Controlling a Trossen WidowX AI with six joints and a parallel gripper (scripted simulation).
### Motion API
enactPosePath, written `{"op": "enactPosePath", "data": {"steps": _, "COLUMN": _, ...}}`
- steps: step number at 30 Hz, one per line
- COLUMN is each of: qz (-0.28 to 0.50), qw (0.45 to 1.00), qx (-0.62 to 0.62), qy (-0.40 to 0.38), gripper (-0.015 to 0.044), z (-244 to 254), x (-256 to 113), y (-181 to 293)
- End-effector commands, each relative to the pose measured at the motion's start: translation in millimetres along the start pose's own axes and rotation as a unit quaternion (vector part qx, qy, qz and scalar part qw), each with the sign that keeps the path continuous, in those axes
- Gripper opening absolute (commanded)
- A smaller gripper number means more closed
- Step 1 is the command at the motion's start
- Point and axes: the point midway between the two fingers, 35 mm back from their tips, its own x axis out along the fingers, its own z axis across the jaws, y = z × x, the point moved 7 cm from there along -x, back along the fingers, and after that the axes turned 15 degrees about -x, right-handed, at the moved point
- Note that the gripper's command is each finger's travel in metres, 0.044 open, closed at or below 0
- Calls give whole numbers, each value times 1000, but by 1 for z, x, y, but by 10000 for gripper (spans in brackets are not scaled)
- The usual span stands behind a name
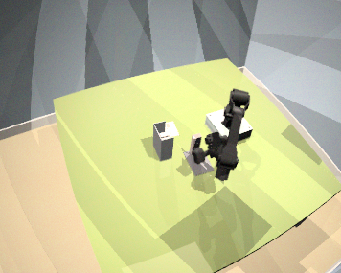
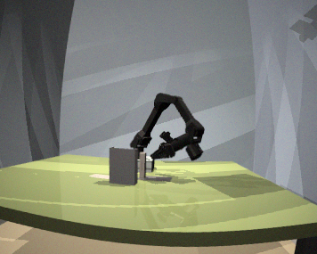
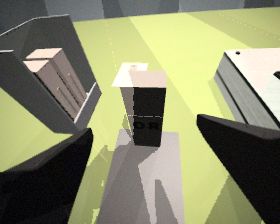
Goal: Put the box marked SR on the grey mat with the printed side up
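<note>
One pale box [image 1: 195,144] [image 2: 142,165] [image 3: 149,107] stands upright at the far end of the grey mat [image 1: 203,169] [image 2: 160,179] [image 3: 122,200]. Its dark side faces the wrist camera and carries large print: the second letter looks like R, the first is unclear. Two more pale boxes [image 3: 62,65] [image 3: 44,80] stand in the grey bin [image 1: 164,148] [image 2: 123,167] [image 3: 22,90], left in the wrist view. My gripper [image 2: 152,156] [image 3: 144,125] is open and empty. Its fingers point toward the standing box from the near side, one each side in the wrist view, with gaps.
A white card [image 3: 121,76] [image 2: 102,176] lies on the green table behind the standing box. A white block [image 1: 215,118] [image 3: 255,67] stands to the right in the wrist view. The bin's tall walls rise close to the mat's left side in the top view.
</note>
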Motion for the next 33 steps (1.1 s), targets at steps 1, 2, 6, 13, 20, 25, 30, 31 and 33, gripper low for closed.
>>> {"op": "enactPosePath", "data": {"steps": 1, "qz": 2, "qw": 1000, "qx": 1, "qy": 13, "gripper": 440, "z": 4, "x": 2, "y": 4}}
{"op": "enactPosePath", "data": {"steps": 2, "qz": 3, "qw": 1000, "qx": 0, "qy": 16, "gripper": 440, "z": 5, "x": 3, "y": 6}}
{"op": "enactPosePath", "data": {"steps": 6, "qz": 5, "qw": 1000, "qx": -1, "qy": 29, "gripper": 440, "z": 9, "x": 7, "y": 11}}
{"op": "enactPosePath", "data": {"steps": 13, "qz": 7, "qw": 999, "qx": -4, "qy": 51, "gripper": 440, "z": 15, "x": 12, "y": 20}}
{"op": "enactPosePath", "data": {"steps": 20, "qz": 6, "qw": 999, "qx": -7, "qy": 50, "gripper": 440, "z": 15, "x": 13, "y": 20}}
{"op": "enactPosePath", "data": {"steps": 25, "qz": 6, "qw": 999, "qx": -7, "qy": 50, "gripper": 440, "z": 15, "x": 13, "y": 20}}
{"op": "enactPosePath", "data": {"steps": 30, "qz": 12, "qw": 999, "qx": -7, "qy": 41, "gripper": 440, "z": 12, "x": 9, "y": 12}}
{"op": "enactPosePath", "data": {"steps": 31, "qz": 14, "qw": 999, "qx": -7, "qy": 39, "gripper": 440, "z": 11, "x": 8, "y": 11}}
{"op": "enactPosePath", "data": {"steps": 33, "qz": 16, "qw": 999, "qx": -7, "qy": 35, "gripper": 440, "z": 10, "x": 6, "y": 8}}
